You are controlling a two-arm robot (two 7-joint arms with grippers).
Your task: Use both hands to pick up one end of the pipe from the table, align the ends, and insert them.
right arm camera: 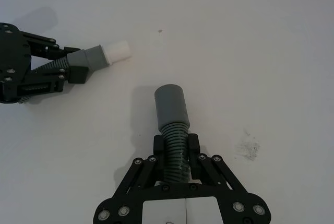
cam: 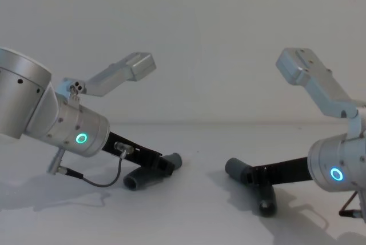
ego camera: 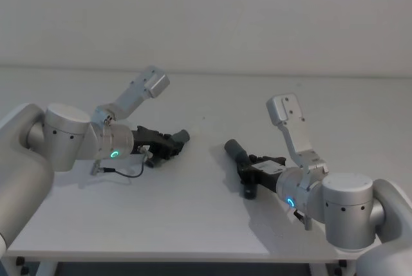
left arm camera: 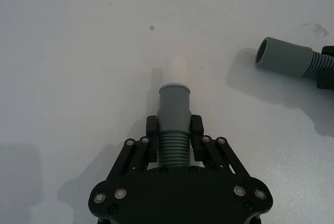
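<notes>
The left gripper clenched the ribbed part of one hose piece, whose cuff ended in a white tip. The right gripper clamped the other hose piece. The cuffs faced each other, well apart, low over the table. A thin cable hung under the left arm.

Two grippers; two pipe pieces; one table.

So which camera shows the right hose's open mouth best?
The left wrist view: it faces the hollow mouth of the hose in the right fingers. The right wrist view sees its back; head and chest views, its side.
</notes>
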